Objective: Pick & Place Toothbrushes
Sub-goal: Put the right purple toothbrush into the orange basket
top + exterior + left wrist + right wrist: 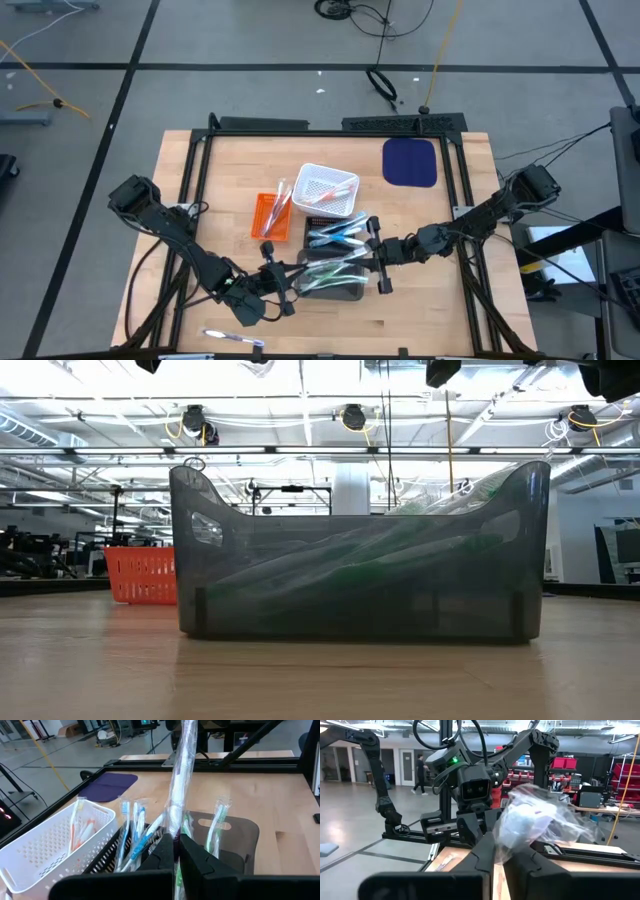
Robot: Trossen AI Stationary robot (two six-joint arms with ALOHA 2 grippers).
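Clear-wrapped toothbrush (181, 775) pinched by both claws over the grey bin (335, 287).

Your left claw (176, 851) is clamped on one end of the wrapped toothbrush, and your right claw (499, 851) is closed on the crinkled wrapper at the other end. More toothbrushes (335, 237) lie in the black tray, some in the orange basket (270, 215) and white basket (328, 189), one loose on the surface (232, 338).

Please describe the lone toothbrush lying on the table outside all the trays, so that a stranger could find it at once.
Start from the wooden table in the high view and go to its near edge, on the left arm's side. There, below the left gripper, lies one wrapped toothbrush flat on bare wood. Unlike all the other toothbrushes, it sits in no tray and nothing touches it.
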